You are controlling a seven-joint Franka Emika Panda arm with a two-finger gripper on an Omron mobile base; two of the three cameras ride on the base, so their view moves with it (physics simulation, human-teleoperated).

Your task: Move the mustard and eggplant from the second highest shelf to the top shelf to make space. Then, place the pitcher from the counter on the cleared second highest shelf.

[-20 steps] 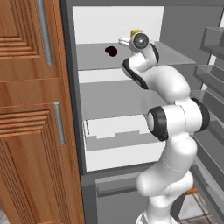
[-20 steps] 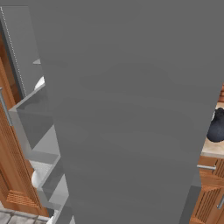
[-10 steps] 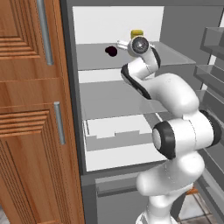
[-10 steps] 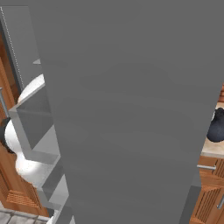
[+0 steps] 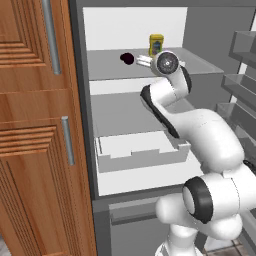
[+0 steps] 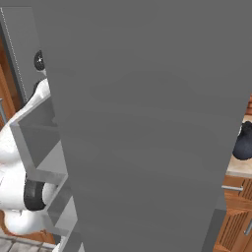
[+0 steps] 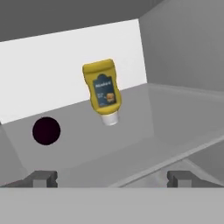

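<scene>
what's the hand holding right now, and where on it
Nothing. The hand is open and empty, short of the mustard, which stands cap-down on the shelf ahead of it, with the eggplant apart to one side.

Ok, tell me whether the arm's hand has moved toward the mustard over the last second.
No. In the left base view the hand has dropped slightly and shifted right, away from the mustard, which stands untouched beside the eggplant.
</scene>
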